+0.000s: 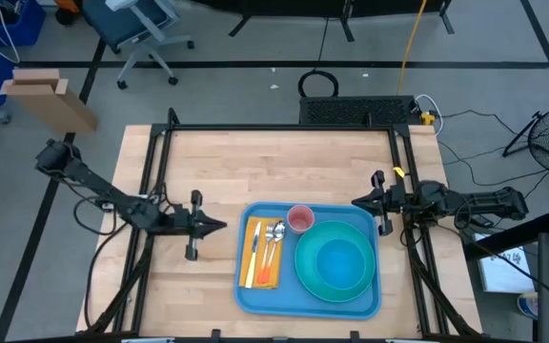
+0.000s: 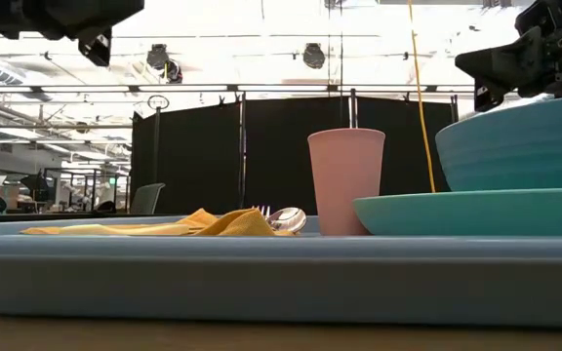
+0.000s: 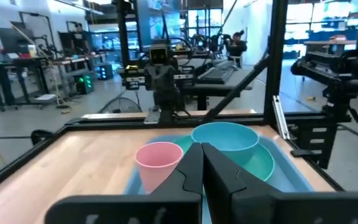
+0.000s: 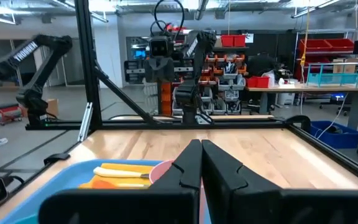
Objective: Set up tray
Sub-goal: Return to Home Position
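Finds the tray [image 1: 263, 303] flat on the counter [image 1: 255, 162], toward its near edge, between the two hands. Sees the left hand [image 1: 215, 226] just off the tray's left rim, fingers pressed together and gripping nothing, and the right hand [image 1: 358, 202] by the far right corner, likewise closed and empty. Shows both raised clear of the counter in the low view. Counts on the tray a yellow napkin [image 1: 247, 272] at left bearing a pale knife [image 1: 253, 246], an orange fork [image 1: 266, 250] and a spoon [image 1: 277, 238] side by side, a pink cup [image 1: 300, 218] at the far rim, and a teal bowl [image 1: 336, 262] on a teal plate [image 1: 303, 276] at right. Runs lengthwise left to right, from one hand toward the other, with the cutlery crosswise.
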Action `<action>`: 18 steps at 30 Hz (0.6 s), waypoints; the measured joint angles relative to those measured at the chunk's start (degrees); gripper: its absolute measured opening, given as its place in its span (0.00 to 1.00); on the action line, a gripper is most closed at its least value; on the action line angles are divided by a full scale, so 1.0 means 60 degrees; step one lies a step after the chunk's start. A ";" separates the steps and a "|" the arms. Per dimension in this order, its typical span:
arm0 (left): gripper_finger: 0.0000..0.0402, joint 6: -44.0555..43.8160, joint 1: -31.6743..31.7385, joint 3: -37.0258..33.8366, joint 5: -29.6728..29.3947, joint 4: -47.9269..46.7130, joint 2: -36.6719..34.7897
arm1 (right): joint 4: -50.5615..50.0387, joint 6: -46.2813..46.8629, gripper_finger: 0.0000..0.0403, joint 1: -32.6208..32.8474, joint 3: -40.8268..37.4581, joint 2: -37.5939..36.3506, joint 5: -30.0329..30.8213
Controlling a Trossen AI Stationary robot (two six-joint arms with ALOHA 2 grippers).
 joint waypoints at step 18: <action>0.00 0.0992 0.0611 -0.0150 -0.0953 -0.3752 -0.3967 | 0.0586 -0.0056 0.00 0.0000 -0.0002 0.0000 -0.0514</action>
